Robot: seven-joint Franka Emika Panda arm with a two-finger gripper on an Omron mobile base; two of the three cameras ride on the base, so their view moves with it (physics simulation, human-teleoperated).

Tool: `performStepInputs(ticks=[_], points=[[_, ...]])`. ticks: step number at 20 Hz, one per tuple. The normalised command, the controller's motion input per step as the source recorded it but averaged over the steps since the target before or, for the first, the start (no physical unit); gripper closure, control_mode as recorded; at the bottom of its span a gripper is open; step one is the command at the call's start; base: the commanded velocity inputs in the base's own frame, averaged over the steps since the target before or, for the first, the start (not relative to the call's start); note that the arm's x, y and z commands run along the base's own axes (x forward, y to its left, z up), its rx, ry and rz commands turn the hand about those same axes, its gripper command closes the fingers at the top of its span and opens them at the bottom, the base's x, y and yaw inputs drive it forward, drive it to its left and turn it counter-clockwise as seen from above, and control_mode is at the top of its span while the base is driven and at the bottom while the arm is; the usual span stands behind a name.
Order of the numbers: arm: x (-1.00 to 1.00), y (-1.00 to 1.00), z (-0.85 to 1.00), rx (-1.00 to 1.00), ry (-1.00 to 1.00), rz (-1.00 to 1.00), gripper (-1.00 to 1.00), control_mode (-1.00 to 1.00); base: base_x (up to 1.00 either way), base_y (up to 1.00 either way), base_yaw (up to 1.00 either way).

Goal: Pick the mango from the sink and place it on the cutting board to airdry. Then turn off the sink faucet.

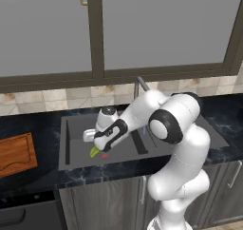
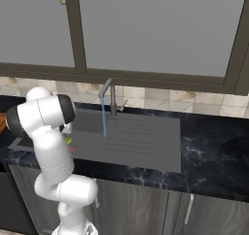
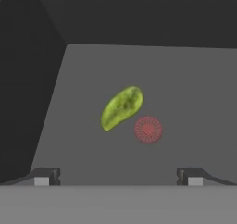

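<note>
Since the mango (image 3: 121,108) at frame centre looks small, smooth, slippery, I'd pinch its short axis; end effector (image 3: 118,176) wide open, empty.

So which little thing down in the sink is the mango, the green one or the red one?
The yellow-green oval one is the mango, lying on the sink floor. The red thing beside it is just a flat round spot.

The black marbled counter (image 1: 28,179) holds the cutting board (image 1: 16,154) and the sink (image 2: 146,151), mango (image 3: 121,108) on its floor.
</note>
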Motion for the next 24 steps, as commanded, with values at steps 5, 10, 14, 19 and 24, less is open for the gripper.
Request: performStepInputs(ticks=[5, 10, 14, 19, 24], points=[[0.21, 0.11, -0.21, 0.00, 0.00, -0.05, -1.00, -1.00, 0.00, 0.00, 0.00], [0.23, 0.03, -0.29, 0.00, 0.00, -0.03, -1.00, -1.00, 0.00, 0.00, 0.00], [0.22, 0.02, -0.30, 0.00, 0.00, -0.03, -1.00, -1.00, 0.00, 0.00, 0.00], [0.13, 0.04, -0.20, 0.00, 0.00, -0.01, -1.00, -1.00, 0.00, 0.00, 0.00], [0.09, 0.05, -0.18, 0.00, 0.00, 0.00, -1.00, -1.00, 0.00, 0.00, 0.00]])
